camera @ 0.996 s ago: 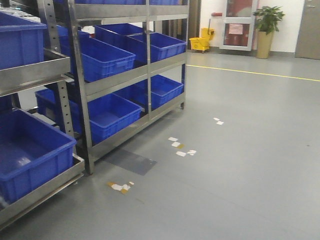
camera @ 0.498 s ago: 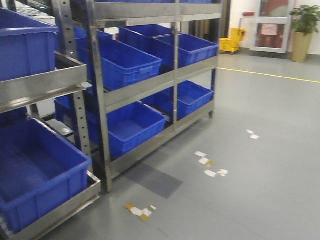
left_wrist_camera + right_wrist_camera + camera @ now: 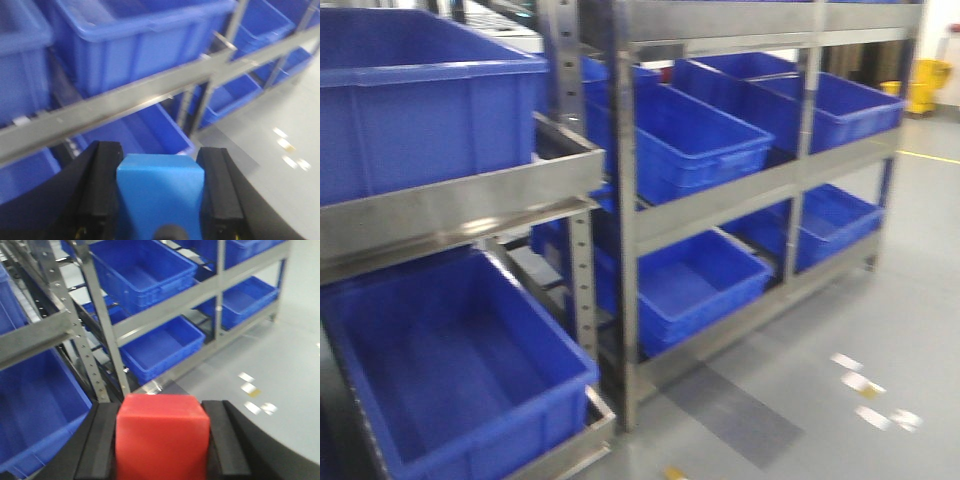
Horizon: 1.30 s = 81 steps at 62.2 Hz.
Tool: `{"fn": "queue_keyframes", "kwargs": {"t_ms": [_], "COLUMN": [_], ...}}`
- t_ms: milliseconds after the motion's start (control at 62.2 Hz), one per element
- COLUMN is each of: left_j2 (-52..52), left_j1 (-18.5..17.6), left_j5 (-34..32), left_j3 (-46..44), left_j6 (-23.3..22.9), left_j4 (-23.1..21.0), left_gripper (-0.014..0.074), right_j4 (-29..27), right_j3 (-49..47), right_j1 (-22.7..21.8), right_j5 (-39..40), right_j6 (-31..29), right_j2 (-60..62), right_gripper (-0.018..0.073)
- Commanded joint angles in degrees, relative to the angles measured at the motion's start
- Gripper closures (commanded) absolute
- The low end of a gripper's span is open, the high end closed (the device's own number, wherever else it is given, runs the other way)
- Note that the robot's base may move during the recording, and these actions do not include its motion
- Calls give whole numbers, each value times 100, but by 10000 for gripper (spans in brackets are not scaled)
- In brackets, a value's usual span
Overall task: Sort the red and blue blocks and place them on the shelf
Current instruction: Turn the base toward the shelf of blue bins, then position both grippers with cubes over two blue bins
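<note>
- The left gripper (image 3: 160, 172) is seen clamped on the blue block (image 3: 161, 200). The block is held between the two black fingers (image 3: 102, 185), with its top face level and its sides touching both pads.
- The right gripper (image 3: 162, 415) is seen clamped on the red block (image 3: 162, 437). This block is likewise pinched between black fingers (image 3: 225, 440) on either side.
- Both blocks are held in the air, apart from the shelf (image 3: 625, 250), and neither is set on any tier.
- Beyond the blue block, a steel rail of the shelf (image 3: 125, 100) is crossed slantwise through the left wrist view, with large blue tubs (image 3: 135, 35) above and below it.
- Beyond the red block, perforated steel uprights (image 3: 107, 335) are seen, with tubs on two tiers.
- In the blurred front view, the tubs (image 3: 420, 100) are shown filling the tiers.
- The grey floor (image 3: 920, 300) lies to the right, with pale tape marks (image 3: 865, 385) on it.
</note>
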<state>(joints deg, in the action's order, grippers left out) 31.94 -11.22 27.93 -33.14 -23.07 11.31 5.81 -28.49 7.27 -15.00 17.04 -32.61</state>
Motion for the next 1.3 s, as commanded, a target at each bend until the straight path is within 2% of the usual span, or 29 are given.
{"fn": "queue_keyframes", "kwargs": {"t_ms": [0, 1285], "left_j2": [5, 5], "left_j1": [10, 10], "left_j5": [-485, -485], "left_j3": [-167, -167], "left_j6": [-59, -59], "left_j4": [41, 41], "left_gripper": [461, 461], "right_j4": [72, 72], "right_j3": [-171, -171], "right_j1": [-36, -36], "right_j5": [519, 519], "right_j6": [-34, -34], "right_j2": [9, 9], "right_gripper": [503, 503]}}
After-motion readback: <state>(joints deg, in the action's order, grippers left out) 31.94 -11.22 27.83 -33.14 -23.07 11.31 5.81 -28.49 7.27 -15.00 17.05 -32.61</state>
